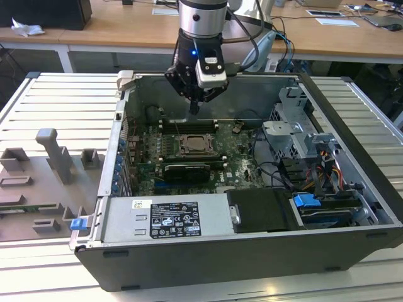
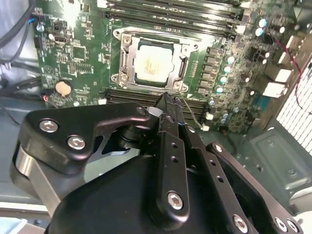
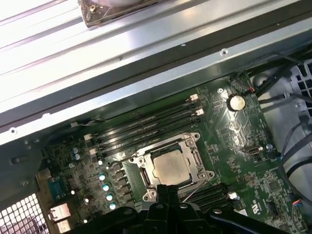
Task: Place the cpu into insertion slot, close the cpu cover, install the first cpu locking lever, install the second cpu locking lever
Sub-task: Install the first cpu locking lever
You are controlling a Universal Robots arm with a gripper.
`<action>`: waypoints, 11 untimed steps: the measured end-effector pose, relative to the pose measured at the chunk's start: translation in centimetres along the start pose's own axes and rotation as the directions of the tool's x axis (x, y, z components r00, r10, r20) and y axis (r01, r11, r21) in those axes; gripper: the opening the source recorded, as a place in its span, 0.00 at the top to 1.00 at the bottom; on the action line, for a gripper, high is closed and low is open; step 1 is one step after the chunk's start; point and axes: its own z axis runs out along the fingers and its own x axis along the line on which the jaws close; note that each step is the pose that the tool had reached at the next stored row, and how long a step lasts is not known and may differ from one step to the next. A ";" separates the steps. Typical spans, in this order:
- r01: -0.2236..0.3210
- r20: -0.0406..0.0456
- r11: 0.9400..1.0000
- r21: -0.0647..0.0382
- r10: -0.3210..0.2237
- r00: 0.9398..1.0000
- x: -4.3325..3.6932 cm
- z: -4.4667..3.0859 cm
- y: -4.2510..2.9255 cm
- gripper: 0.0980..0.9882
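The cpu [image 2: 155,66] lies in the insertion slot [image 1: 196,145] on the green motherboard, its pale metal top facing up. The silvery cpu cover [image 2: 124,57] lies flat around it, framing the chip [image 3: 170,168] in both wrist views. A thin wire locking lever [image 2: 192,117] angles away from the socket's edge on the gripper's side, also seen as lever [image 3: 197,191]. My gripper [image 1: 194,107] hangs above the board just behind the socket, fingers pressed together with nothing between them. Its tips [image 2: 165,97] sit at the socket's edge in both wrist views [image 3: 168,189].
The open computer case [image 1: 352,132] has tall metal walls around the board. Long black memory slots [image 2: 170,14] flank the socket. Cables and a drive cage [image 1: 302,138] fill the exterior view's right. A grey fixture tray [image 1: 44,182] lies outside, at the left.
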 end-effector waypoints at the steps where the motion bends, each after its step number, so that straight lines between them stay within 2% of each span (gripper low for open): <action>1: 0.015 -0.001 1.000 0.000 -0.015 1.000 0.00 0.00 0.00 0.99; 7: 0.104 -0.004 0.995 0.002 -0.104 0.995 0.00 0.00 0.00 0.99; 11: 0.194 -0.007 0.981 0.003 -0.194 0.981 0.00 0.02 0.00 0.99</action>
